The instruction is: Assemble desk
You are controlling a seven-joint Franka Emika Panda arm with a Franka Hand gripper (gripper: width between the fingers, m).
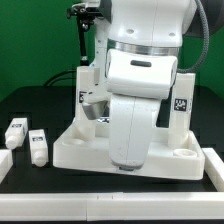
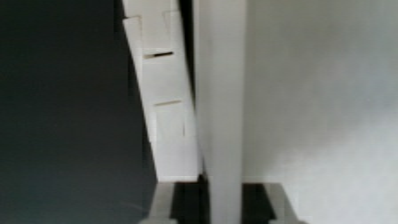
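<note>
Closest to the lens in the exterior view, a long white bar [image 1: 60, 180] runs across the bottom of the frame on the black tabletop [image 1: 30, 105]. Behind it, at lower left, 2 loose pieces of the desk lie near each other without touching: the outer leg block [image 1: 15, 130] by the frame's left edge and the inner leg block [image 1: 38, 146] beside it. Each shows a small black-and-white tag.

Right of them, the desk top [image 1: 75, 150] is held up off the table, tilted, across the lower middle of the frame, its raised rim facing the camera. 2 round recesses show, one near its lower-left corner and one near its lower-right corner. The robot arm [image 1: 140, 90] fills the centre and comes down in front of the desk top's middle, hiding the end effector in this view.

At the far side of the desk top stand 2 white tagged posts, the left post [image 1: 88, 95] at middle left and the right post [image 1: 186, 100] at middle right. Whether they are fastened to the desk top I cannot tell. A green backdrop [image 1: 40, 40] closes the upper left.

The wrist view is blurred. The end effector [image 2: 219, 200] shows as 2 dark finger shapes, with a white desk piece [image 2: 219, 90] running upright between them. The fingers hold that piece, the desk top. Dark tabletop lies beyond it.
</note>
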